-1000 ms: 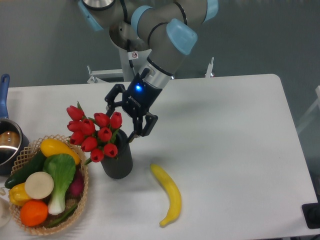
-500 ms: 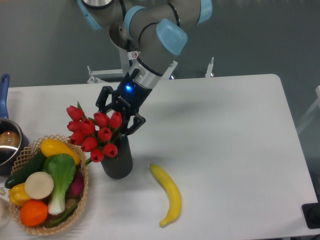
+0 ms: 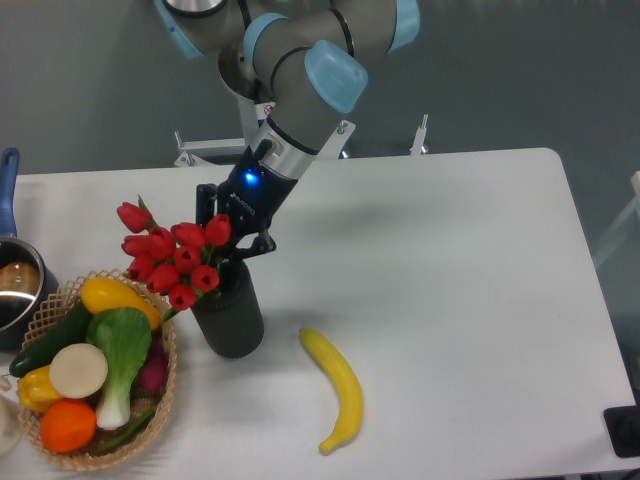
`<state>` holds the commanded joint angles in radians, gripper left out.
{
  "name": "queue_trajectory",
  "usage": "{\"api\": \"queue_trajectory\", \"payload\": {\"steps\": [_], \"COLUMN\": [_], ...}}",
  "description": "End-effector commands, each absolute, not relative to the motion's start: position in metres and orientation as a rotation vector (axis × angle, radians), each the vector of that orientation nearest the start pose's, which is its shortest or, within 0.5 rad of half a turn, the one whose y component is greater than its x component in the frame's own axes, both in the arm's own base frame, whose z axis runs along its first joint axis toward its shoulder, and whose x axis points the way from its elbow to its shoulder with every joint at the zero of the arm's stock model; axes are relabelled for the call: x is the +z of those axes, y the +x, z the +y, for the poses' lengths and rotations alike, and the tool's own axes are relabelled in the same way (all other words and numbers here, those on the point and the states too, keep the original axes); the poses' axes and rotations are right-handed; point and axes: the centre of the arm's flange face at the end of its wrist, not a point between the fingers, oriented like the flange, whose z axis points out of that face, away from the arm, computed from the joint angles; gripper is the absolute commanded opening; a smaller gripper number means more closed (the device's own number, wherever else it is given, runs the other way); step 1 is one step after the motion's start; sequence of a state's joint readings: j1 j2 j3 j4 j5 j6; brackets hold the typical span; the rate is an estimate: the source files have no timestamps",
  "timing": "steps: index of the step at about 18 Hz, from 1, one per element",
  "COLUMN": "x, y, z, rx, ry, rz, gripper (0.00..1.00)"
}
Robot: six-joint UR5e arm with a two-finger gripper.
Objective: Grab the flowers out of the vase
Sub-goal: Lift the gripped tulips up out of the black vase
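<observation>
The flowers [image 3: 172, 256], a bunch of red tulip buds with green stems, lean to the upper left out of the vase [image 3: 229, 318]. The vase is a short dark ribbed cylinder standing on the white table. My gripper [image 3: 237, 249] comes down from the upper right, right above the vase's mouth. Its fingers are closed around the stems just behind the buds. The fingertips are partly hidden by the flowers.
A wicker basket [image 3: 64, 458] of vegetables and fruit sits just left of the vase, nearly touching it. A blue-handled metal pot [image 3: 14, 285] stands at the left edge. A yellow banana [image 3: 337, 387] lies to the right of the vase, in front.
My gripper has moved left and down to the stems and closed on them. The bunch has shifted up and to the left, and the vase has moved slightly left.
</observation>
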<state>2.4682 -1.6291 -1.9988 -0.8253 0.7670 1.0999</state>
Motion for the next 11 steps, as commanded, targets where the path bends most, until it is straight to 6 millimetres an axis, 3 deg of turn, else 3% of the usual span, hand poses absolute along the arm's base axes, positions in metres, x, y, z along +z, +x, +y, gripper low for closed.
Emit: {"api": "queue_trajectory", "payload": {"steps": [7,11], "x": [0.394,0.427], "y": [-0.259,-0.272], "z": [0.462,0.462], "rx": [-0.248,-0.250], "ry": [-2.253,-2.214], "rz": [0.323,0.226], "gripper": [0.00,0.00]}}
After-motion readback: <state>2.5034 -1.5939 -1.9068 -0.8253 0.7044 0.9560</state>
